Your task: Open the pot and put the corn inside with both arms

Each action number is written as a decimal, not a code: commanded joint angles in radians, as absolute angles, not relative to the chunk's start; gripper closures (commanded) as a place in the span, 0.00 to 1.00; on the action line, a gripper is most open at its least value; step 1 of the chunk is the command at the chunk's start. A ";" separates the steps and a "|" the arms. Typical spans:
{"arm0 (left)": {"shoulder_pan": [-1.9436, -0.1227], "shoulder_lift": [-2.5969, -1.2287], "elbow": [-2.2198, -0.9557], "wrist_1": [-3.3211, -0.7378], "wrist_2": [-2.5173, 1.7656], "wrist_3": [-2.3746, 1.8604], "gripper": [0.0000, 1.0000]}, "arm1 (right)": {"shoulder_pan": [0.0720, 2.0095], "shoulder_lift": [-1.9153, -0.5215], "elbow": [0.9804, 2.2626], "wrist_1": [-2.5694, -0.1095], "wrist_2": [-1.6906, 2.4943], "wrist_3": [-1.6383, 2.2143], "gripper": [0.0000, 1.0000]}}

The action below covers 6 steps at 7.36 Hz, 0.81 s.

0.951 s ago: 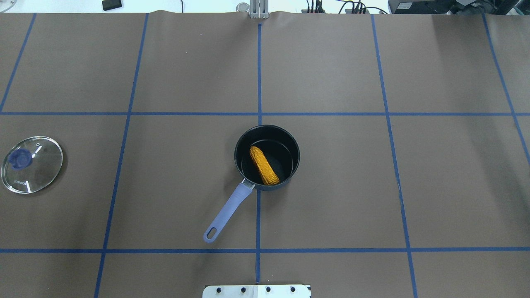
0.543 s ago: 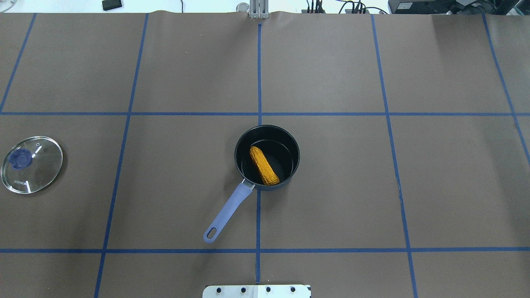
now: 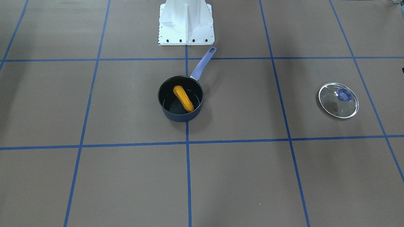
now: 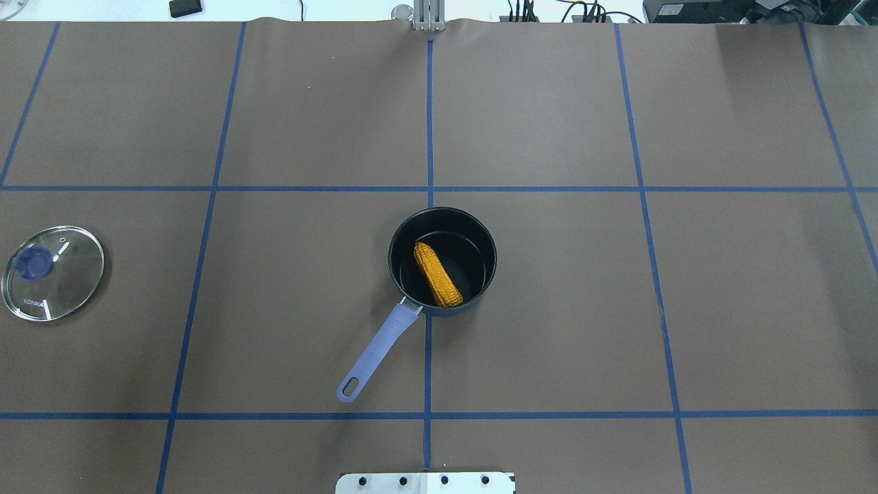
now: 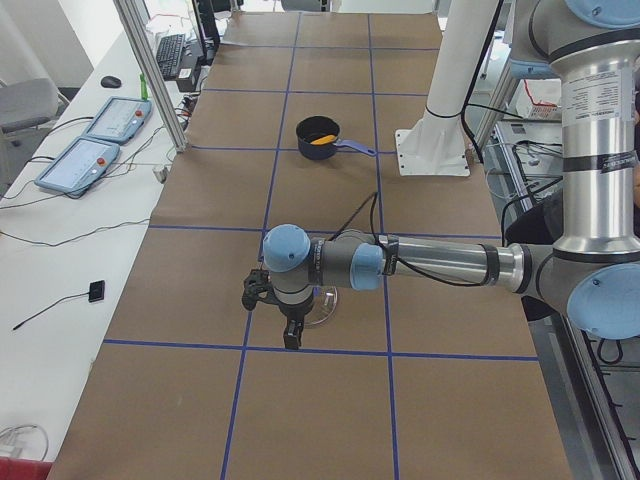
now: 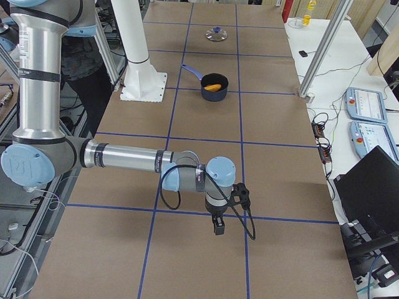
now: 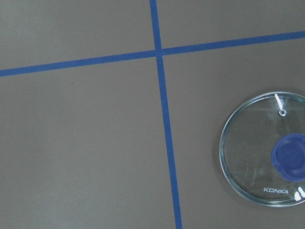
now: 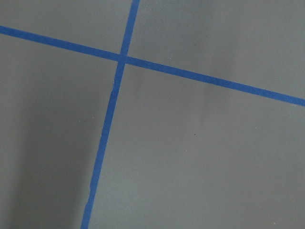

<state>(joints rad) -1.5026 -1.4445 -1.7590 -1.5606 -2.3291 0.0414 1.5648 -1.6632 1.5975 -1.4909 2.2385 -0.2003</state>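
Corn [image 4: 437,274] lies in uncovered pot [image 4: 488,247], lid [image 4: 53,273] on desk [image 4: 274,309] at 9 o'clock; left fingers [image 5: 291,338] and right fingers [image 6: 219,227]: cannot tell how spread.

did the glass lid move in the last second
No. In the overhead view the glass lid lies in the same spot, with the same gap to the blue tape line on its right.

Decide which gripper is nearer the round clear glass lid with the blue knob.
Left. The left gripper hangs right by the lid; the right gripper is far off, beyond the dark pot with the purple handle.
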 commanded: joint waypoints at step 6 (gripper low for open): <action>-1.503 -1.445 -1.758 -1.577 -2.325 0.041 0.02 | 1.559 -1.632 1.597 -1.494 2.241 -0.192 0.00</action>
